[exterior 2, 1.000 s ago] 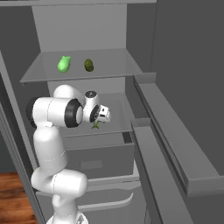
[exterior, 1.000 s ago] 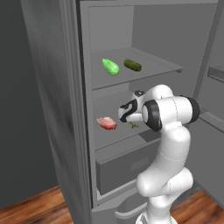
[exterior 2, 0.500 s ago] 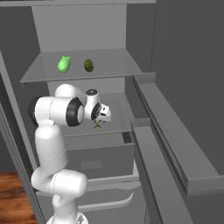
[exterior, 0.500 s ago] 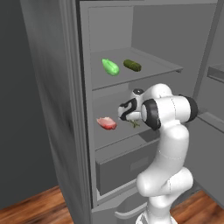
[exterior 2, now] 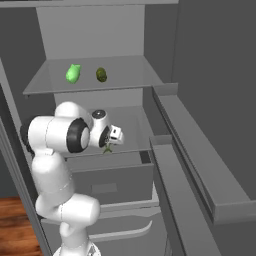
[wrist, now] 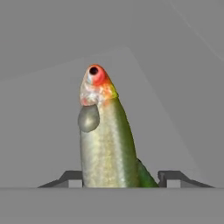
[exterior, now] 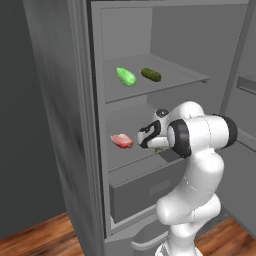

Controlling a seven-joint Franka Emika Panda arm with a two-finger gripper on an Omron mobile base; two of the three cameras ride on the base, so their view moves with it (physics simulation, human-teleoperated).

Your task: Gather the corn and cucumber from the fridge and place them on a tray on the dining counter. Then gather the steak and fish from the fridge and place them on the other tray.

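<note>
The fridge (exterior: 65,125) stands open. On its upper shelf lie the bright-green corn (exterior: 126,76) (exterior 2: 73,73) and, to its right, the dark olive cucumber (exterior: 150,74) (exterior 2: 101,74). The pink steak (exterior: 121,140) lies at the left of the middle shelf. The fish (wrist: 105,135), silvery green with an orange-red head, lies on that same shelf and points away from the hand. My gripper (wrist: 122,177) (exterior: 152,142) (exterior 2: 109,144) is low over the shelf, right of the steak, and is shut on the fish's tail end. The tray and the dining counter are out of view.
A grey drawer (exterior: 145,187) sits under the middle shelf. The open fridge door with its shelf bins (exterior 2: 190,150) stands close on the right. A wooden floor (exterior: 35,240) shows at the lower left.
The jaws have closed from wide open onto the fish. The arm has drawn back a little toward the fridge's front, and the corn, cucumber and steak lie where they were.
</note>
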